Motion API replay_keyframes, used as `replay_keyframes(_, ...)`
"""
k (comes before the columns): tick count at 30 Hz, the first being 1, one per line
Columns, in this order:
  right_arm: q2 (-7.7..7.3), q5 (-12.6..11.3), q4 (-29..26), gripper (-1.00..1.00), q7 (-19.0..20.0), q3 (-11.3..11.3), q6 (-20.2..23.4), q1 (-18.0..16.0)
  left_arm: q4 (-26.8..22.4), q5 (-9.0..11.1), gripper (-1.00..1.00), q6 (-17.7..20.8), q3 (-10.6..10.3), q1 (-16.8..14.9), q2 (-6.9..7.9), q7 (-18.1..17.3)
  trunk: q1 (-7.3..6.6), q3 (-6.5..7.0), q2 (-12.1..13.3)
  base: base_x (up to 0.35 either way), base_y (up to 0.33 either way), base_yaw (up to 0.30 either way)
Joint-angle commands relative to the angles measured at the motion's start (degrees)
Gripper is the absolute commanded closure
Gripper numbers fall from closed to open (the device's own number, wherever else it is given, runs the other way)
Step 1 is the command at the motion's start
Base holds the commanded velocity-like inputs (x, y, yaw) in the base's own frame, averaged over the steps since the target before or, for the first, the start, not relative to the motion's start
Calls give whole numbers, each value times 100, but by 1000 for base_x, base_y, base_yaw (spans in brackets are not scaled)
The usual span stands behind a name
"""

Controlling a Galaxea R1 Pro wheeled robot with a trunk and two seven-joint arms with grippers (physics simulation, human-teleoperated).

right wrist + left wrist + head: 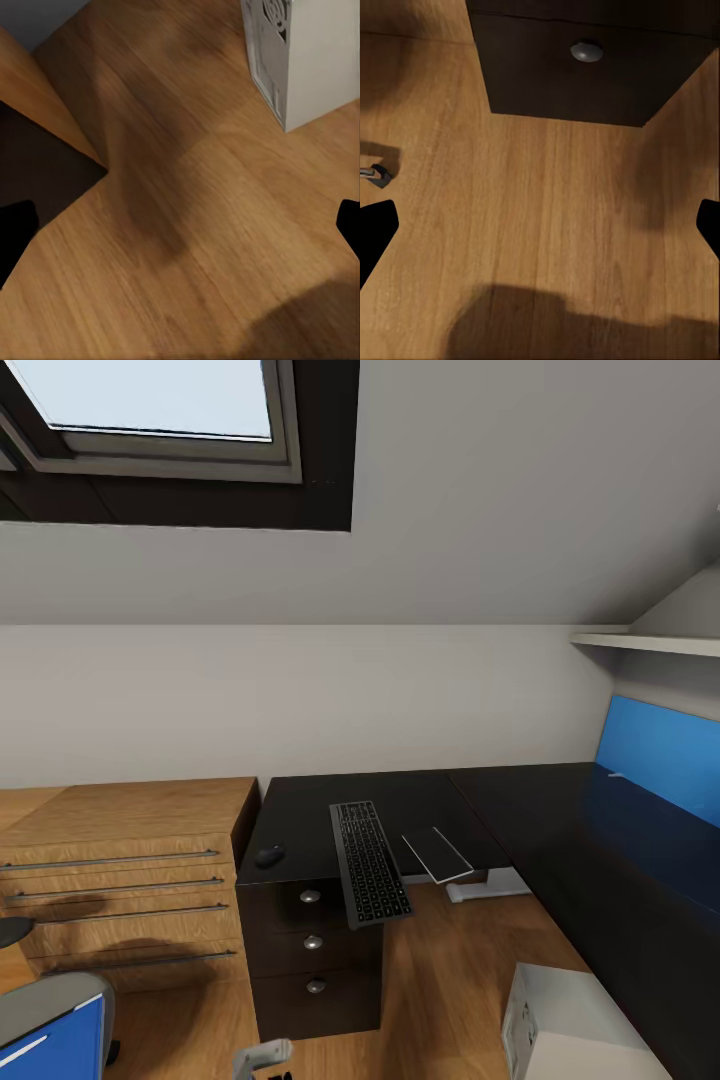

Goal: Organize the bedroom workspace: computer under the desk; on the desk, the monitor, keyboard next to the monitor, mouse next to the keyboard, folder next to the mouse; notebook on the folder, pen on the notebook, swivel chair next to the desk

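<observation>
Black counter (560,810) carries the keyboard (369,863), overhanging its front edge; mouse (269,855) sits well left of it. I judge the keyboard stiff, light: grip a long edge. Left pincer (540,225) and right pincer (180,225) both spread, empty.

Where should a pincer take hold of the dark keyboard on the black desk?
Probably at the near end of the dark flat keyboard, coming from the front: that end juts past the edge of the black desk, so fingers could close above and below the thin slab.
</observation>
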Motion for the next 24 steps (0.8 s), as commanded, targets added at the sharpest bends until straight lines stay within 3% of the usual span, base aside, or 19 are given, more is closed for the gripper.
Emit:
replay_keyframes(1,-3,-60,17,-100,27,29,-29,-5,-42,38,-100,14,-13,-6,14,15,0,-7,-4,-106,-147,28)
replay_keyframes(14,-4,32,26,-100,26,42,-133,-5,-460,37,-100,-9,-7,-6,103,-402,0,-7,-4,-216,-195,230)
replay_keyframes(15,-4,103,26,-100,26,40,-133,-5,-470,36,-100,-9,-6,-6,104,-1136,0,-7,-4,-313,-37,277)
replay_keyframes(19,-4,435,38,-100,26,36,-134,-5,-467,43,-100,-12,-10,-6,108,-1136,0,-7,-4,-328,-13,160)
replay_keyframes(24,-4,626,43,-100,26,35,-135,-5,-466,49,-100,-12,-7,-6,109,-1136,0,-7,-4,-334,-4,48)
